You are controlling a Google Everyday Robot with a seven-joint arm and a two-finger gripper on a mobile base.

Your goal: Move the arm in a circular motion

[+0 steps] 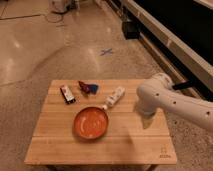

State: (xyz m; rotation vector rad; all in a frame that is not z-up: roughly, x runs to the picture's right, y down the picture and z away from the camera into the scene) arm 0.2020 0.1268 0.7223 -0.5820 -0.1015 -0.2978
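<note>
The white arm [175,102] of thick tubular segments with small dark dots reaches in from the right edge. Its rounded joint [154,90] hangs over the right end of the wooden table [125,145]. The gripper [148,119] points down below that joint, well above the table's right side, to the right of the orange bowl [91,122]. It holds nothing that I can see.
On the table lie a white bottle [115,97] on its side, a red and blue packet [87,87] and a small dark and white bar [66,94]. A blue cross [106,51] marks the shiny floor. A dark wall and ledge [170,40] run along the right.
</note>
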